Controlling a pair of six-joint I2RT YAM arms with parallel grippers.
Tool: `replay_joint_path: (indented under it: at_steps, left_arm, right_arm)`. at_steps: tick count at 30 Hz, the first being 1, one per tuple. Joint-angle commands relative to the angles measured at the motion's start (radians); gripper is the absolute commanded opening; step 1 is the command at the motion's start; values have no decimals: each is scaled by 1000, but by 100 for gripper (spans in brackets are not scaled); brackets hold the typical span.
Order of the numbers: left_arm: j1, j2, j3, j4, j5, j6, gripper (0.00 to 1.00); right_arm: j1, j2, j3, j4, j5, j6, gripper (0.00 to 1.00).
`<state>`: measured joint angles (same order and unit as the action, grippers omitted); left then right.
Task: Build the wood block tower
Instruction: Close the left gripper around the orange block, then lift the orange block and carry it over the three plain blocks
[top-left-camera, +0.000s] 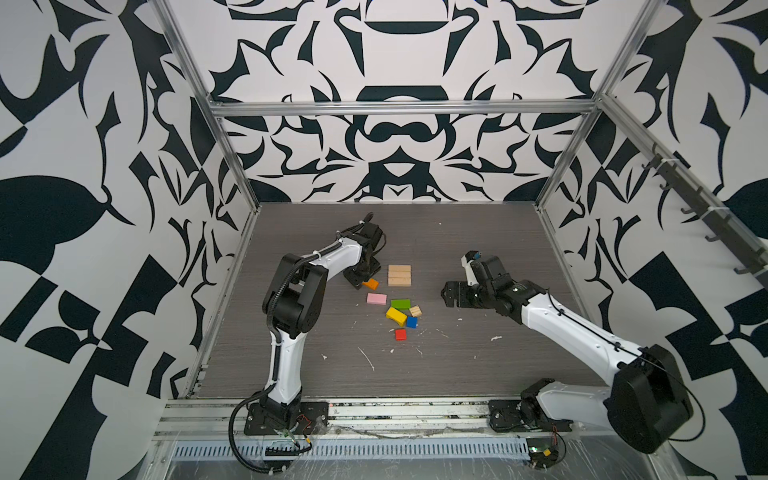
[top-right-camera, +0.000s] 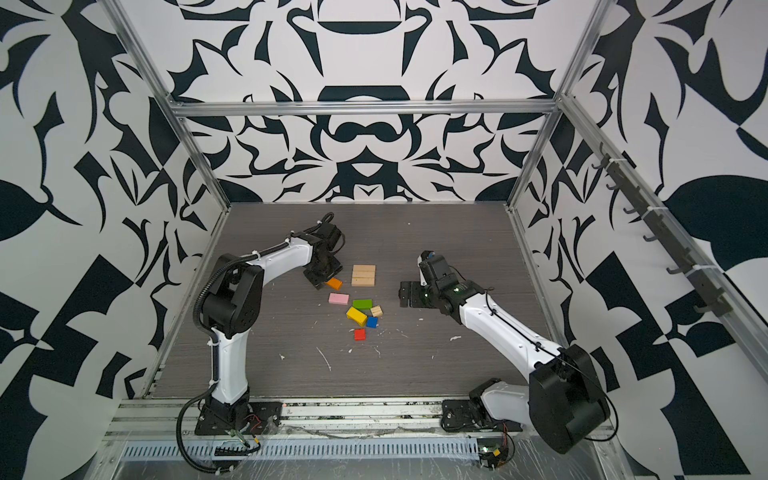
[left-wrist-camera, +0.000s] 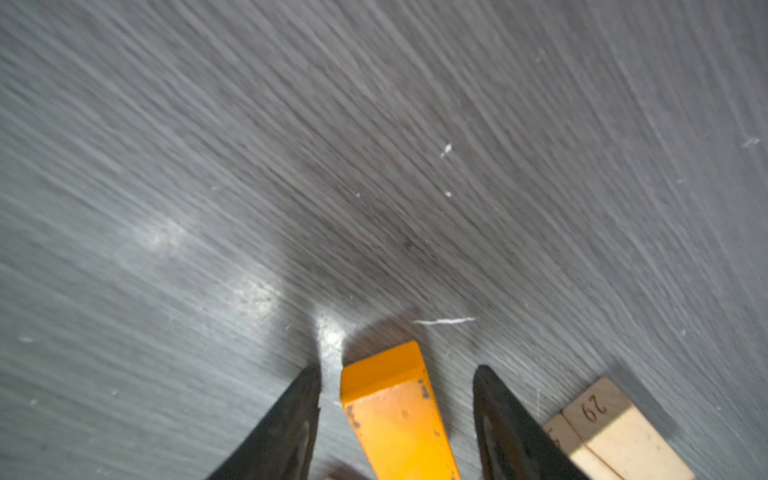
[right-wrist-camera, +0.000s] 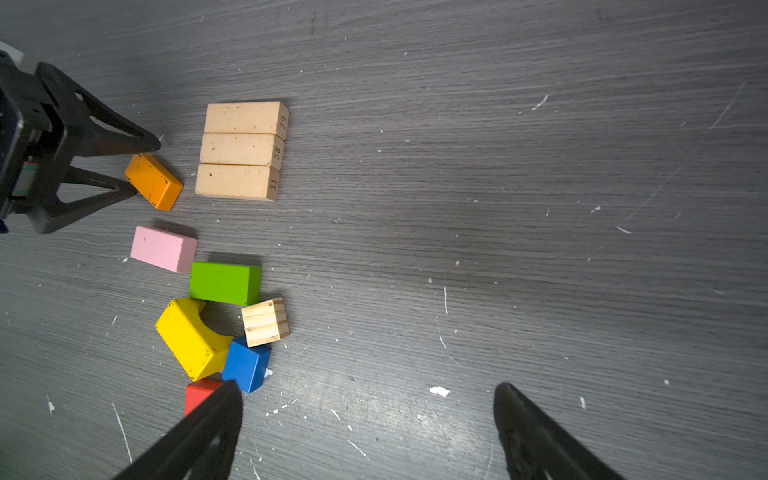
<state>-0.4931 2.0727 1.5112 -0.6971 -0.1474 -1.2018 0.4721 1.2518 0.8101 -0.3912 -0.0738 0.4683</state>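
Three tan bars (top-left-camera: 399, 275) (right-wrist-camera: 241, 150) lie side by side on the table as a flat layer. Just left of them lies the orange block (top-left-camera: 370, 284) (left-wrist-camera: 395, 407). My left gripper (top-left-camera: 360, 282) (left-wrist-camera: 398, 370) is down at the table and straddles it, open, with a gap on each side. In front of the bars lie the pink (top-left-camera: 376, 299), green (top-left-camera: 400, 304), yellow (top-left-camera: 396, 316), blue (top-left-camera: 411, 322) and red (top-left-camera: 400, 334) blocks and a plain cube (top-left-camera: 415, 311). My right gripper (top-left-camera: 446, 294) (right-wrist-camera: 369, 385) hangs open and empty to their right.
The dark wood-grain table (top-left-camera: 457, 361) carries white flecks and scratches. Patterned walls and aluminium frame posts (top-left-camera: 232, 166) close it in at the back and both sides. Both arm bases sit on the front rail (top-left-camera: 399, 411).
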Motion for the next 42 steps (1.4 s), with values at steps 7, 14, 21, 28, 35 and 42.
replay_joint_path:
  at_steps: [7, 14, 21, 28, 35, 42]
  left_arm:
    - [2, 86, 67, -105, -43, 94, 49]
    - [2, 87, 89, -152, -105, 162, 39]
    - [20, 86, 104, -169, -125, 284, 23]
    - [20, 73, 111, -186, -165, 474, 23]
    - [23, 66, 53, -187, -183, 617, 28]
    - [45, 13, -41, -97, -104, 657, 54]
  right_arm:
    - [3, -17, -9, 23, 14, -2, 98]
    - [3, -14, -7, 23, 12, -1, 98]
    - [3, -11, 4, 15, 15, -3, 98]
    - [3, 0, 19, 11, 8, -3, 98]
    - [3, 11, 34, 8, -4, -3, 98]
    - [2, 7, 42, 0, -7, -2, 98]
